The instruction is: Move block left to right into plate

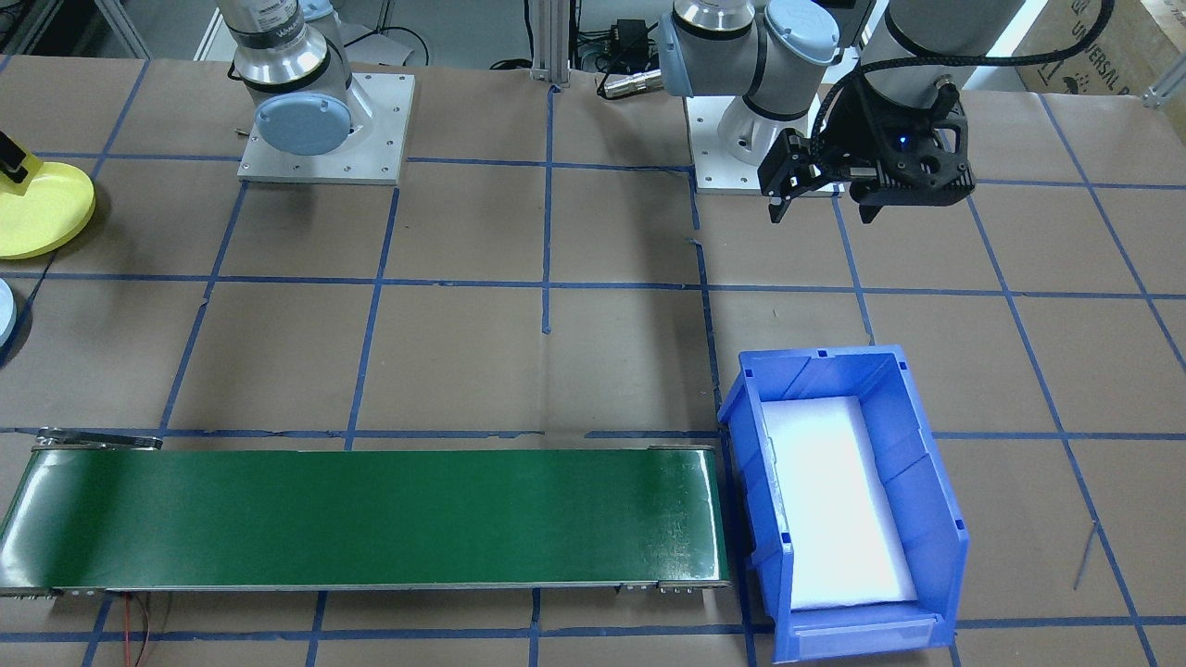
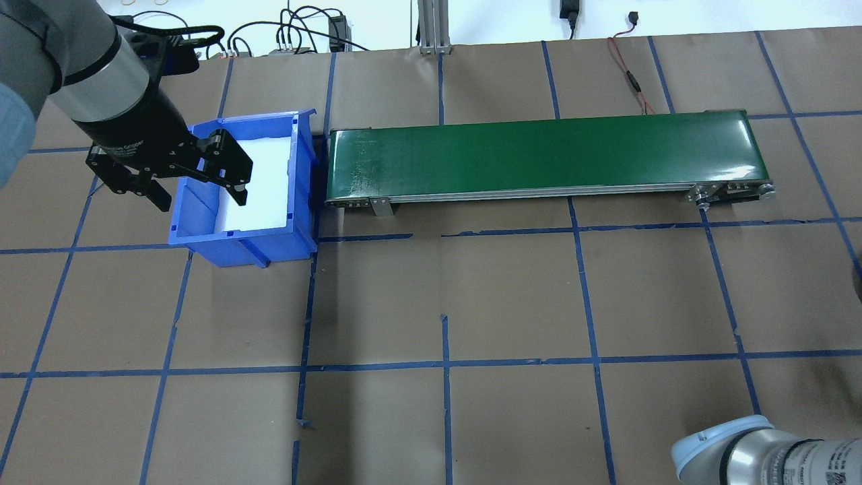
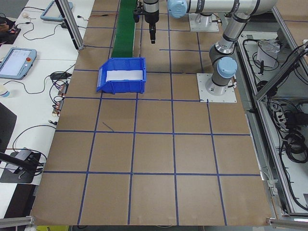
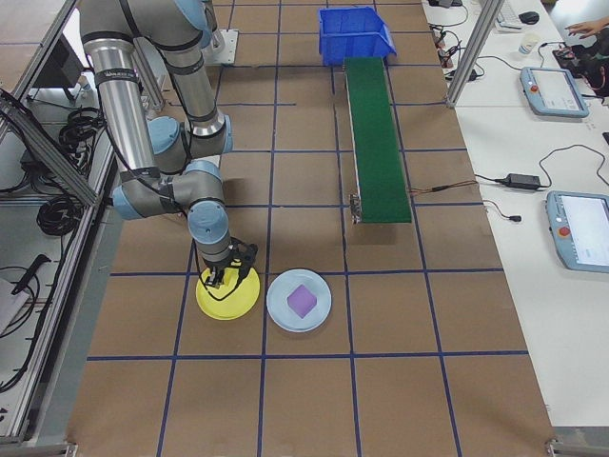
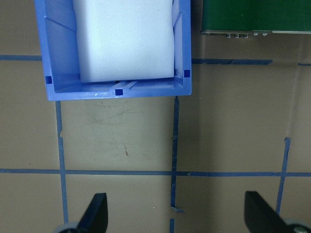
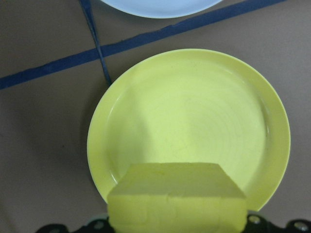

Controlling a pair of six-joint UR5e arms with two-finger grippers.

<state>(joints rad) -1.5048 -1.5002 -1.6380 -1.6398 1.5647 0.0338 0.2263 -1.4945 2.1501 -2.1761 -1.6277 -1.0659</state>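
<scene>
- Yellow block is held in the right gripper, directly above the yellow plate. In the right wrist view it fills the 6 o'clock edge of the frame and overlaps the plate's near rim.
- Right jaws are clamped on the block's two side faces; only their tips show, at the bottom corners.
- Judgement: the block looks like a light, rigid, matte piece of foam or plastic. Flat parallel faces suit a pinch, slip risk is low, nothing fragile. Its top face shows a faint seam.
- The plate looks thin and light, so it could skate if the rim gets nudged. Release over the centre.
- Left gripper has its fingers spread wide with nothing between them, hovering by the blue bin.
- A pale blue plate with a purple block sits at the yellow plate's 3 o'clock in the exterior right view.
- Writing: a carton at 1 o'clock in the front view reads "UNIVERSAL"; lettering on the arms is too small to read.
</scene>
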